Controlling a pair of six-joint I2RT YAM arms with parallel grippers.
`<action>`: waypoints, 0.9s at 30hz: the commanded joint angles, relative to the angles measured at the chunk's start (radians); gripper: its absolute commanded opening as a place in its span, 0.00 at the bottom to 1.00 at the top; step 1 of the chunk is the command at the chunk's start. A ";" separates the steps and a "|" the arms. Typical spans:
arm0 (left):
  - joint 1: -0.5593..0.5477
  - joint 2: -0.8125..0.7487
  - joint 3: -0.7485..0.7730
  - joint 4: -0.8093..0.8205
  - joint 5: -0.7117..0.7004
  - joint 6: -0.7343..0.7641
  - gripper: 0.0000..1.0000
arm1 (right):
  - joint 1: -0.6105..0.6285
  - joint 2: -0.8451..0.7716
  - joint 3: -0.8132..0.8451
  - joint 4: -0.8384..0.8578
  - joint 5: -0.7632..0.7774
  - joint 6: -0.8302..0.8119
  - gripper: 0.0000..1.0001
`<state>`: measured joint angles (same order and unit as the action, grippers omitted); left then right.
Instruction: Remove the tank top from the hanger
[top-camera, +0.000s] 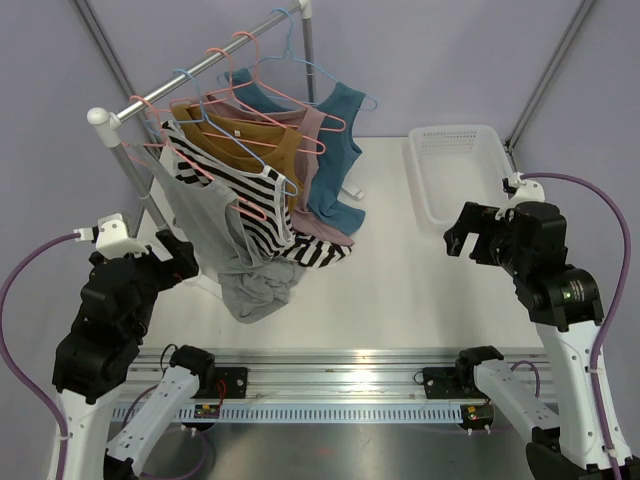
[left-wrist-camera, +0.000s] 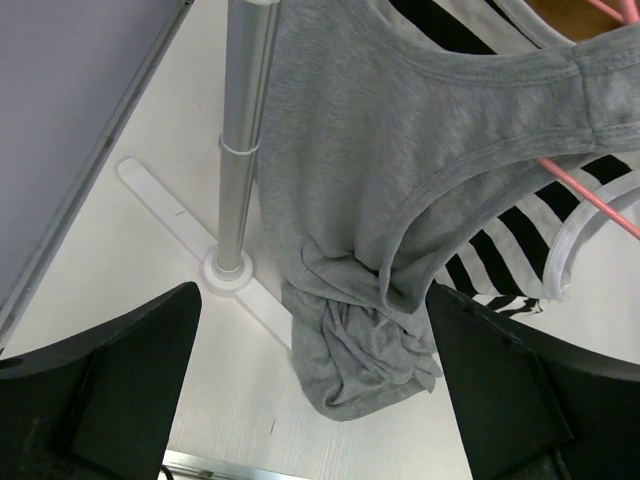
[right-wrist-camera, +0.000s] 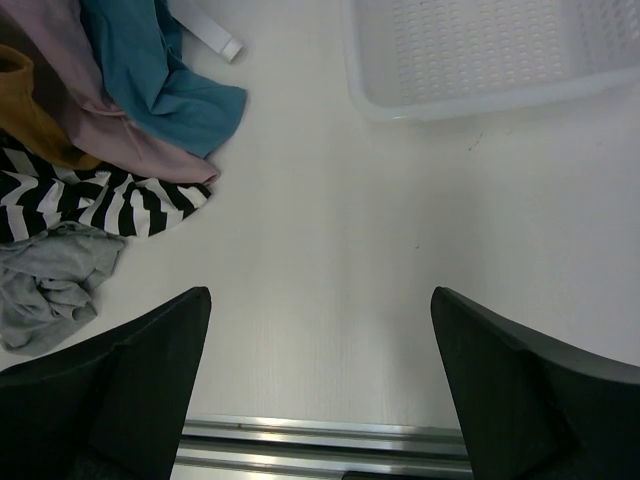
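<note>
A grey tank top hangs at the near end of the rack on a pink hanger, its hem bunched on the table. In the left wrist view the grey top fills the upper middle and the pink hanger wire shows at its strap. My left gripper is open and empty, just left of the grey top; its fingertips frame the bunched hem. My right gripper is open and empty, well to the right, over bare table.
Behind the grey top hang striped, mustard, pink and teal tops on a metal rail. The rack's post and foot stand at left. A white basket sits at the back right.
</note>
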<state>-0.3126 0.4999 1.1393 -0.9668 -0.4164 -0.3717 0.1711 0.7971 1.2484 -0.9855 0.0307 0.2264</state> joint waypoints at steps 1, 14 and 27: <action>-0.005 0.009 0.043 0.076 0.088 -0.038 0.99 | 0.001 -0.007 -0.007 0.028 -0.026 0.031 1.00; -0.005 0.196 0.247 0.186 0.212 -0.225 0.99 | 0.002 -0.068 -0.095 0.234 -0.339 0.169 0.99; -0.048 0.670 0.623 0.063 -0.139 -0.202 0.86 | 0.002 -0.073 -0.089 0.197 -0.262 0.151 1.00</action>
<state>-0.3359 1.1015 1.6997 -0.8658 -0.4210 -0.5770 0.1711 0.7311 1.1568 -0.8131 -0.2447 0.3744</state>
